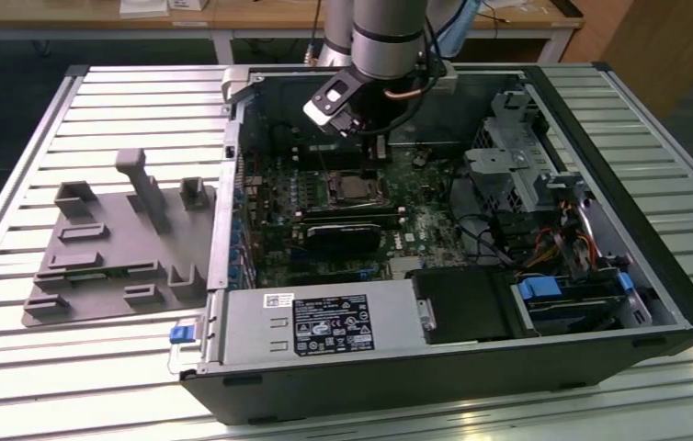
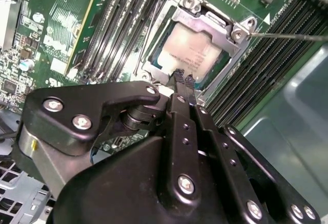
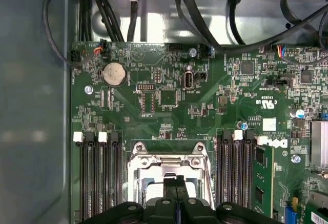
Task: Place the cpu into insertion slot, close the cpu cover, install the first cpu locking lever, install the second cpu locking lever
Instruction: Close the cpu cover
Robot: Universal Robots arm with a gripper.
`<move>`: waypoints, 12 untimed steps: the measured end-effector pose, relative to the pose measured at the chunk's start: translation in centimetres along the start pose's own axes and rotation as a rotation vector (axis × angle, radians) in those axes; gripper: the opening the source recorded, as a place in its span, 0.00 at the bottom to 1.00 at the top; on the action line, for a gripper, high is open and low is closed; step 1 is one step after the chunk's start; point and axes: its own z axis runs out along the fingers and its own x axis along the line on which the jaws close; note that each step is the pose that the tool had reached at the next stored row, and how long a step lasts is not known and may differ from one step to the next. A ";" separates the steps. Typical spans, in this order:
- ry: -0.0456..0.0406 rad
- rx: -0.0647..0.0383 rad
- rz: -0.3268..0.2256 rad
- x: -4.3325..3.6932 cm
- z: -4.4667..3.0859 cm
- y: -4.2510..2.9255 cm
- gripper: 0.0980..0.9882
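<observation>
Cpu — pale square inside silvery cpu cover

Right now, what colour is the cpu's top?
Pale silvery metal; the cpu shows best in the second wrist view.

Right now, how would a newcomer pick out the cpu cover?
Inside the open computer case, find the green motherboard. Between its two banks of long black memory slots sits the cpu cover, a silvery square metal frame; unlike them, its window shows the pale cpu.
</observation>
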 end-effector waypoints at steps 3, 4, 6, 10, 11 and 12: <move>0.0001 -0.010 -0.002 -0.07 0.07 -0.50 0.00; 0.0002 -0.013 -0.002 -0.08 0.08 -0.74 0.00; 0.0003 -0.020 -0.002 -0.10 0.09 -1.29 0.00; 0.0005 -0.033 -0.002 -0.13 0.10 -2.35 0.00; 0.0005 -0.033 -0.002 -0.13 0.10 -2.36 0.00; 0.0005 -0.033 -0.002 -0.13 0.10 -2.36 0.00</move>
